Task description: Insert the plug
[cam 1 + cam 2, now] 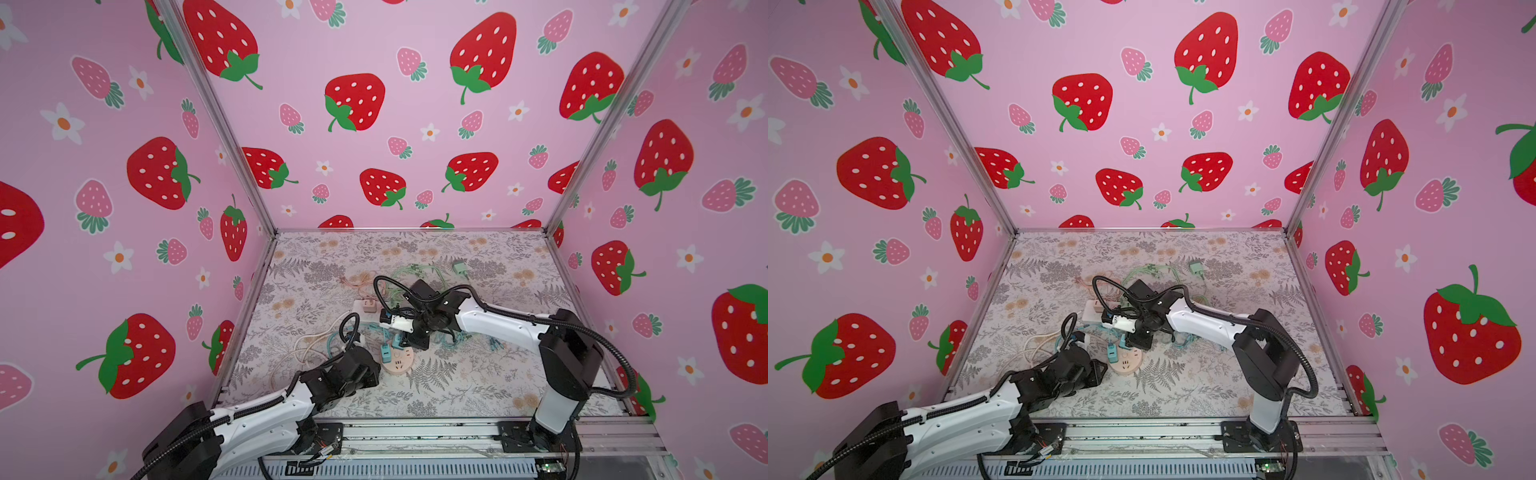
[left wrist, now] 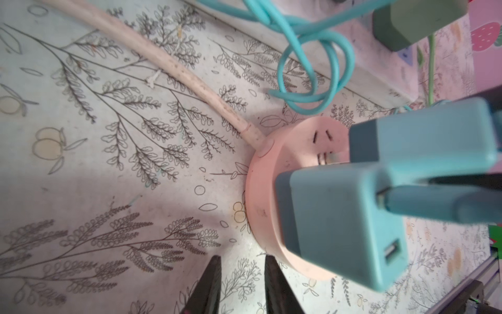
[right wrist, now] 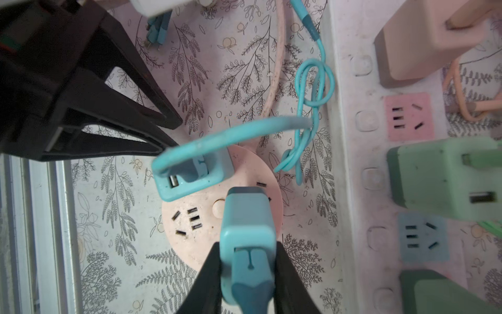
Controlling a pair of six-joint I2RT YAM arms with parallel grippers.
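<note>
plug: your teal plug [image 3: 245,217] sits in the right pincer [image 3: 248,244], directly over the round pink hub [image 3: 184,236]. The prongs are right at its face, and I can't tell if they've gone in.
grip: the right pincer is clamped on the plug's sides, with the cable end back between the fingers.
axis: the plug's long axis runs straight from pincer to hub, so I'd say push along that line with no tilt.
neighbour: a second teal adapter [image 3: 190,176] stands on the same hub just beside your plug, so it's tight there.
left pincer: the left pincer [image 2: 241,263] is parted, empty and near the hub's rim, handy for bracing it.
room: the white power strip [image 3: 345,163] lies close beside the hub, with adapters and cables crowding that side.
</note>
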